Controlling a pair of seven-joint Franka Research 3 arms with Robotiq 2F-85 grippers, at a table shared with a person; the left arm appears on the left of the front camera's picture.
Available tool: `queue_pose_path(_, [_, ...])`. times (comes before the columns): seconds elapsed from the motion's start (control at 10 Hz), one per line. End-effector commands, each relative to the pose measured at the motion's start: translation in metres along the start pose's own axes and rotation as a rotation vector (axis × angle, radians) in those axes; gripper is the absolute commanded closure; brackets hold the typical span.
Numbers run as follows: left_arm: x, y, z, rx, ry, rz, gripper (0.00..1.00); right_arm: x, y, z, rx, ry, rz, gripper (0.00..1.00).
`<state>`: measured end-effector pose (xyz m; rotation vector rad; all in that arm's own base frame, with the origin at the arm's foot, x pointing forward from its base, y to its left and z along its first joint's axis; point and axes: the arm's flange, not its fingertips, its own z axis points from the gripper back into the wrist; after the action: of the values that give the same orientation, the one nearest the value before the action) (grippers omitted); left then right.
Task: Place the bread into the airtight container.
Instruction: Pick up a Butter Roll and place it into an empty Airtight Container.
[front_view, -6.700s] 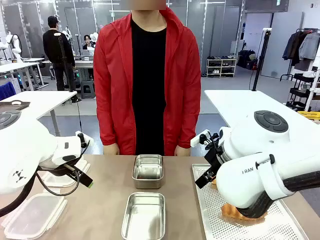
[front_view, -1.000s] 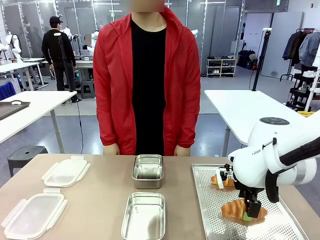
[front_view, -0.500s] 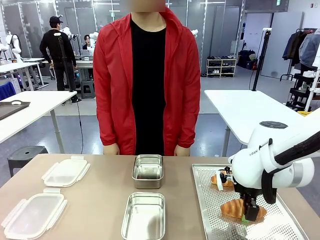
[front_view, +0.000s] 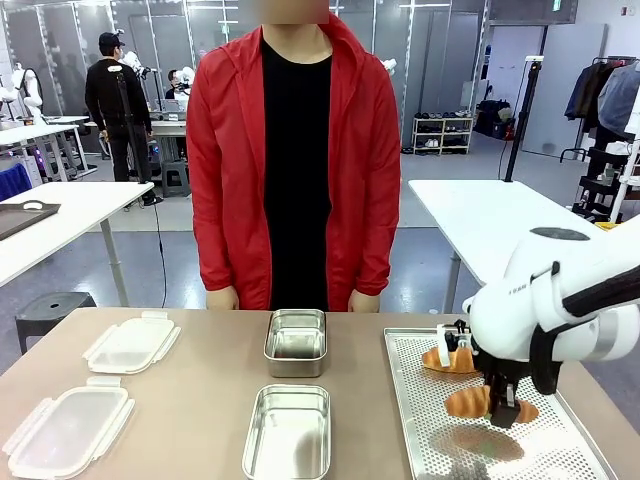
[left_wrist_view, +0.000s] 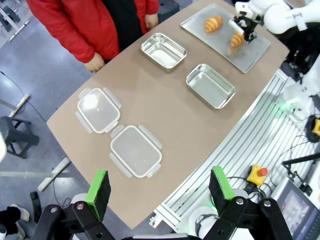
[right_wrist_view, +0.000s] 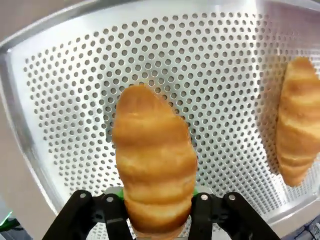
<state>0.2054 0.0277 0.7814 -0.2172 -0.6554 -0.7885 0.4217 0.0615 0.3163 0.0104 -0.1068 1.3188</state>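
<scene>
- Bread, item one: golden-brown croissant (front_view: 488, 402), clamped crosswise between the green pads of the right gripper (front_view: 503, 412), whose fingers are closed firmly on its lower end. It hangs clear above the perforated metal tray (front_view: 415, 425), with its shadow on the mesh beneath.
- Bread, item two: second golden-brown croissant (front_view: 450, 360), lying on the tray's far part, apart from the held one.
- Tray: rectangular and silver, at the right side of the brown table (front_view: 200, 400).
- Far rectangular steel container (front_view: 296, 340): open-topped, at the table's middle, just before the person.
- Near rectangular steel container (front_view: 289, 430): open-topped, directly on the robot's side of the far one and left of the tray.
- Two translucent plastic clip-lock lids: smaller lid (front_view: 132, 343) and larger lid (front_view: 68, 430), lying flat at the table's left side, well apart from the containers.
- Left gripper (left_wrist_view: 159, 185): high above the table's edge, with its green-padded fingers spread wide apart and nothing between them.
- Person in a red jacket over a black shirt (front_view: 295, 150): standing at the far edge, with both hands resting at the table's rim.
</scene>
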Motion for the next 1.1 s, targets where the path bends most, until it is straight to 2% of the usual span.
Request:
queue_pose_path(0.0, [0.002,0.000,0.001,0.000,0.000,-0.003,0.00,0.012,0.003,0.050,0.017,-0.023,-0.042,0.73])
queue_pose_path(0.3, [0.002,0.000,0.001,0.000,0.000,-0.003,0.00,0.064,0.015,0.104,0.048,-0.034,-0.086,0.73])
queue_pose_path(0.5, [0.002,0.000,0.001,0.000,0.000,-0.003,0.00,0.131,0.036,0.131,0.035,-0.038,-0.117,0.73])
queue_pose_path(0.7, [0.002,0.000,0.001,0.000,0.000,-0.003,0.00,0.200,0.061,0.138,0.036,-0.079,-0.110,0.73])
queue_pose_path(1.0, [0.002,0.000,0.001,0.000,0.000,-0.003,0.00,0.279,0.088,0.118,0.008,-0.039,-0.112,0.73])
